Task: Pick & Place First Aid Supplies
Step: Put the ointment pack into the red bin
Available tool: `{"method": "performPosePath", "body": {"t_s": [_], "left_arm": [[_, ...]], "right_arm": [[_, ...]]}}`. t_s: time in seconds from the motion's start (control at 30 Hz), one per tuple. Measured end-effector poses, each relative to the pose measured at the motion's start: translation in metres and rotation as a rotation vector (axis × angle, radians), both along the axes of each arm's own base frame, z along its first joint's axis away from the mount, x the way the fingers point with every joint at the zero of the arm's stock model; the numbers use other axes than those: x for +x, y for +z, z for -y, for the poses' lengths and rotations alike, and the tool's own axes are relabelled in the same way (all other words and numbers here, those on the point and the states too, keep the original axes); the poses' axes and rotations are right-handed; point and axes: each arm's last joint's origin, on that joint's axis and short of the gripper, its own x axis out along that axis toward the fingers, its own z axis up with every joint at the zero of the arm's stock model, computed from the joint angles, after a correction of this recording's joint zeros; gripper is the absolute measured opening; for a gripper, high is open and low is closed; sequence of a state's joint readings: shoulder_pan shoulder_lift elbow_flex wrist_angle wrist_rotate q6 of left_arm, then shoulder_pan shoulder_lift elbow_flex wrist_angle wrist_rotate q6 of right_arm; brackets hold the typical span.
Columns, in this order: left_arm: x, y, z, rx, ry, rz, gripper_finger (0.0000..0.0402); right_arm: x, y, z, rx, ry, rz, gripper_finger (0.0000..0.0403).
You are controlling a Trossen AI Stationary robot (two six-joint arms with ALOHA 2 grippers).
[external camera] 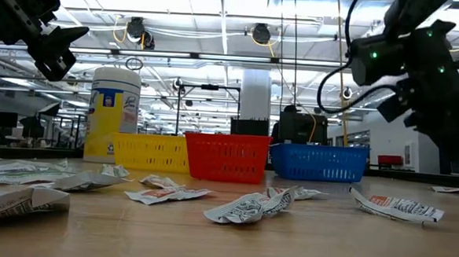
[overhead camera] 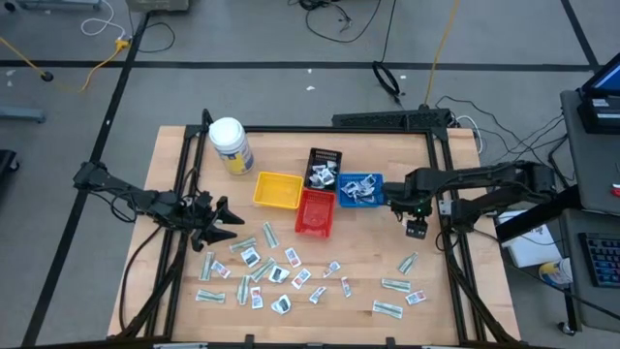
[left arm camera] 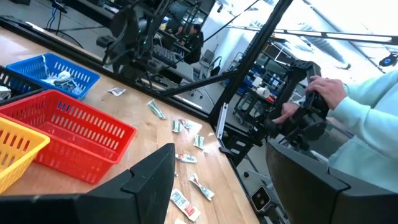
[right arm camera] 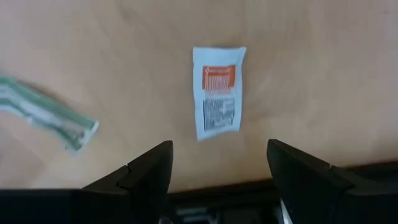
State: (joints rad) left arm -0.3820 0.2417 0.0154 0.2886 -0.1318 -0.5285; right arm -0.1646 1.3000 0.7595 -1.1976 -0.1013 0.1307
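Note:
Many small flat packets [overhead camera: 276,274] lie scattered on the near half of the wooden table: white squares, pale green wrappers, white slips with red marks. My left gripper [overhead camera: 229,221] is open and empty, held above the table's left side just beyond the packets; it also shows in the low view [external camera: 54,47]. My right gripper [overhead camera: 418,231] is open and empty, pointing down above the right side. Its wrist view [right arm camera: 217,180] shows a white slip with orange-red print [right arm camera: 216,93] and a green wrapper [right arm camera: 53,117] lying flat on the table below it.
A yellow tray [overhead camera: 277,190], red tray [overhead camera: 315,213], black tray [overhead camera: 325,167] and blue tray [overhead camera: 360,189] stand mid-table; the black and blue ones hold packets. A white jar with a yellow label [overhead camera: 231,145] stands at the far left. A person's hands [left arm camera: 323,93] show beyond the table's near side.

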Motion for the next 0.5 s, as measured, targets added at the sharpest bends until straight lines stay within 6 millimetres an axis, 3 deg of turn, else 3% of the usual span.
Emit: {"method": "performPosePath", "body": {"t_s": [0.5], "left_arm": [[0.0, 0.0, 0.0, 0.0, 0.0, 0.0, 0.0257]], "right_arm": [[0.005, -0.037, 0.001, 0.002, -0.023, -0.059, 0.0243]]}}
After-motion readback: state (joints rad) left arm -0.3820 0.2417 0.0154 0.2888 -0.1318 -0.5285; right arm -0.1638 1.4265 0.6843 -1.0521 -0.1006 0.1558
